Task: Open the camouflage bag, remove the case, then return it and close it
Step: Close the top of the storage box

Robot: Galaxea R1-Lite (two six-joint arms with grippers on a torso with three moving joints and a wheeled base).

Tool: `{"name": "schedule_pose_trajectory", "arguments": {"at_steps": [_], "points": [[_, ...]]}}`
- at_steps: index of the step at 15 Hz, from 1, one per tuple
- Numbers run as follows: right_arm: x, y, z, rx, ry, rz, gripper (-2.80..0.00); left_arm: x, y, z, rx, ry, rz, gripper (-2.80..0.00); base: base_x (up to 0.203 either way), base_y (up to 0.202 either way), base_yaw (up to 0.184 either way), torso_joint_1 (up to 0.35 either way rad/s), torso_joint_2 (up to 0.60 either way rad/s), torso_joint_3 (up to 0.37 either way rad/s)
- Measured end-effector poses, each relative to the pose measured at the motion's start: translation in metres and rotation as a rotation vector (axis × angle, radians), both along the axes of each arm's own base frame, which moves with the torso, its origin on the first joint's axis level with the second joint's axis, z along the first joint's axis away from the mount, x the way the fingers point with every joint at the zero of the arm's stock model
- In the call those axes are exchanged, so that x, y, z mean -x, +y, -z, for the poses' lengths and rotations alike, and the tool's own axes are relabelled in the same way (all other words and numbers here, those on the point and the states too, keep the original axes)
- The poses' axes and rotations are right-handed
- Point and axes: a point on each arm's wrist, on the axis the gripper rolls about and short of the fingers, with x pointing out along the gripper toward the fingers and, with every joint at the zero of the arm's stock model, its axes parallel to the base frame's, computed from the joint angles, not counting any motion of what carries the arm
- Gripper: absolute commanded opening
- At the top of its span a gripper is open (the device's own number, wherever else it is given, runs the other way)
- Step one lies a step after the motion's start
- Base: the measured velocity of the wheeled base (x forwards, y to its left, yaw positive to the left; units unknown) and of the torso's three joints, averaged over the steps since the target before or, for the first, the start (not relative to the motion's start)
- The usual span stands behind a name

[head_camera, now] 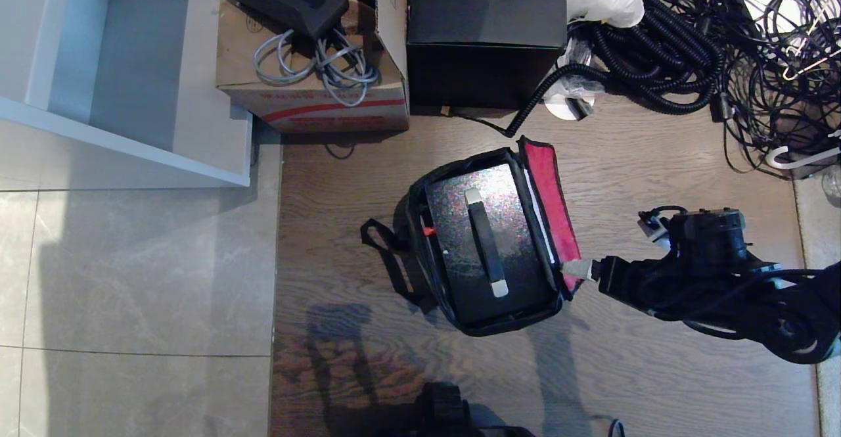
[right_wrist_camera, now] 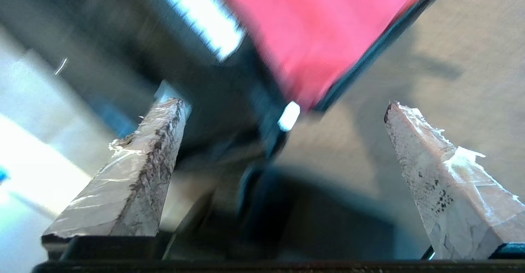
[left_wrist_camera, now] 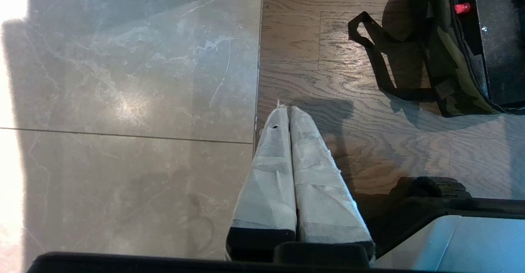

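Observation:
The camouflage bag [head_camera: 415, 233] stands open on the wooden floor in the middle of the head view. Its red-lined lid [head_camera: 552, 200] is folded out to the right. Inside lies the case [head_camera: 460, 213], black and speckled, with its black handle [head_camera: 486, 240] facing up. My right gripper [head_camera: 579, 269] hovers at the near corner of the lid. The right wrist view shows this gripper [right_wrist_camera: 281, 102] open, the red lid [right_wrist_camera: 320, 30] and a white zipper pull [right_wrist_camera: 289, 115] ahead of it. My left gripper [left_wrist_camera: 289, 108] is shut and empty over the floor, left of the bag [left_wrist_camera: 447, 72].
Behind the bag stand a brown cardboard box [head_camera: 309, 89] with cables on it and a large black cube box [head_camera: 486, 29]. A tangle of black cables [head_camera: 670, 56] fills the far right. White furniture [head_camera: 131, 62] and grey floor tiles [head_camera: 131, 279] lie left.

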Motion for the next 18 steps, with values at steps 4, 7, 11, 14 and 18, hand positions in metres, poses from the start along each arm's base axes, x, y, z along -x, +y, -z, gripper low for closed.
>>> {"name": "schedule_pose_trajectory", "arguments": {"at_steps": [4, 7, 11, 14, 18], "points": [[-0.020, 0.003, 0.012, 0.088, -0.009, 0.043, 0.00, 0.000, 0.000, 0.000, 0.000, -0.001, 0.000, -2.80, 0.000, 0.000, 0.000, 0.000, 0.00, 0.000], [-0.028, 0.004, 0.018, 0.095, -0.001, 0.041, 0.00, 0.000, 0.000, 0.000, 0.001, 0.000, 0.000, -2.80, 0.000, 0.000, 0.000, 0.000, 0.00, 0.000], [-0.031, 0.004, 0.027, 0.140, 0.009, 0.059, -2.80, 0.000, 0.000, 0.000, 0.000, -0.001, 0.000, -2.80, 0.000, 0.000, 0.000, 0.000, 0.00, 0.000], [-0.030, 0.004, 0.029, 0.147, 0.032, 0.058, -2.80, 0.000, 0.000, 0.000, 0.000, -0.001, 0.000, -2.80, 0.000, 0.000, 0.000, 0.000, 0.00, 0.000], [-0.030, 0.004, 0.025, 0.163, 0.005, 0.049, -2.80, 0.000, 0.000, 0.000, 0.001, 0.000, 0.000, -2.80, 0.000, 0.000, 0.000, 0.000, 0.00, 0.000]]}}
